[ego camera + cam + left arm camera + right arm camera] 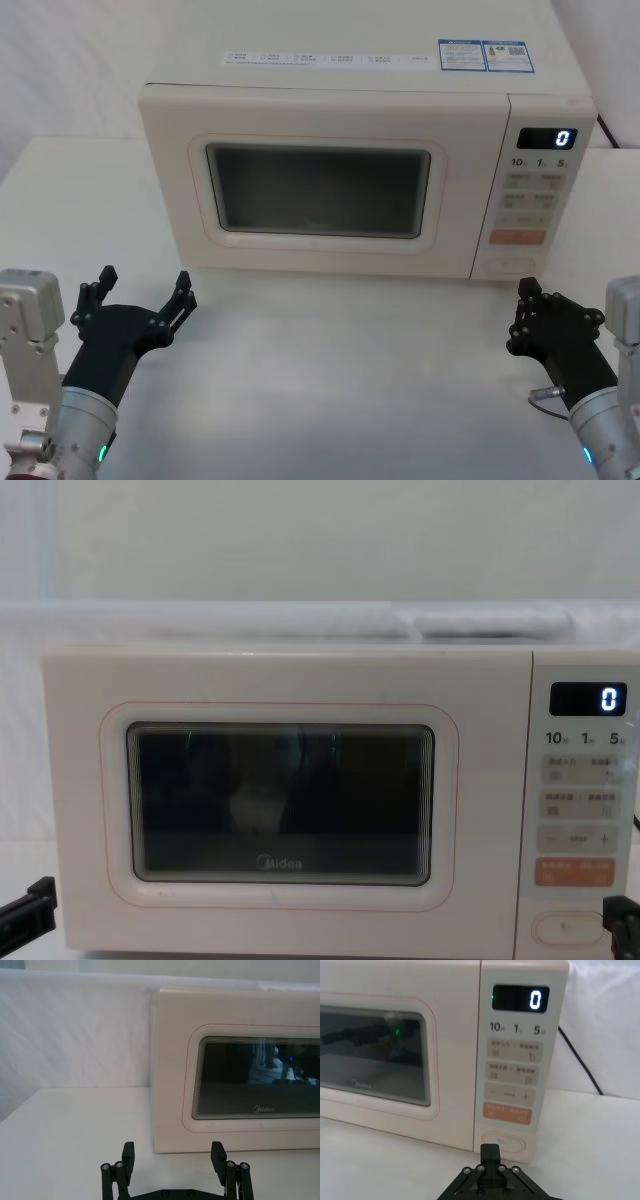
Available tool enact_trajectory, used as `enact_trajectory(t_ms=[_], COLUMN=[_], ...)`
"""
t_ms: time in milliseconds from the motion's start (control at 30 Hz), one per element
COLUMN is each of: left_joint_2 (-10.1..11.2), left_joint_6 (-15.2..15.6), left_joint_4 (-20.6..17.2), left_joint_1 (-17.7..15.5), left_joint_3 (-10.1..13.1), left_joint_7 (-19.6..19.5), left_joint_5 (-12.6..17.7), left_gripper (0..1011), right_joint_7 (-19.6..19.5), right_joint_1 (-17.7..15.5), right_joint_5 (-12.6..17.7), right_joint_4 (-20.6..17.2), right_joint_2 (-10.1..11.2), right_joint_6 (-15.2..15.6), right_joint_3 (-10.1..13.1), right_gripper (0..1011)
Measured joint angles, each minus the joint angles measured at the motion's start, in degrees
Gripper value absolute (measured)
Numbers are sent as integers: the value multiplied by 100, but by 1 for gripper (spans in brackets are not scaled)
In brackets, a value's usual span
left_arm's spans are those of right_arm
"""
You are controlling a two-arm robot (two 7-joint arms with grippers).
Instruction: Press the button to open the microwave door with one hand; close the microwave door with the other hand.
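microwave door (320, 185) sits shut; left gripper (143, 293) fingers wide, right gripper (524, 297) fingers together near the button (507, 266).

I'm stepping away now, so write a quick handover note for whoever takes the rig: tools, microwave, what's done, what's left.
Left tool: open, low at the front left of the microwave, touching nothing.
Right tool: shut, just short of the button at the panel's foot.
Microwave door: shut; display reads 0.
Done: nothing yet.
Left: press the button with the right tool, then close the door with the left.
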Motion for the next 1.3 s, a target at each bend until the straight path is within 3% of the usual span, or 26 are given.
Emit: enact_trajectory(t_ms=[700, 1300], left_joint_2=[0, 0], left_joint_6=[0, 0], left_joint_4=[0, 0], left_joint_1=[0, 0], left_joint_3=[0, 0], left_joint_7=[0, -1], left_joint_5=[0, 0], left_gripper=[1001, 1001], right_joint_7=[307, 343], right_joint_1=[613, 1176], right_joint_5=[-306, -467], right_joint_4=[893, 1645], right_joint_2=[-383, -562], right_joint_6=[106, 102], right_joint_3=[162, 310], right_gripper=[0, 0])
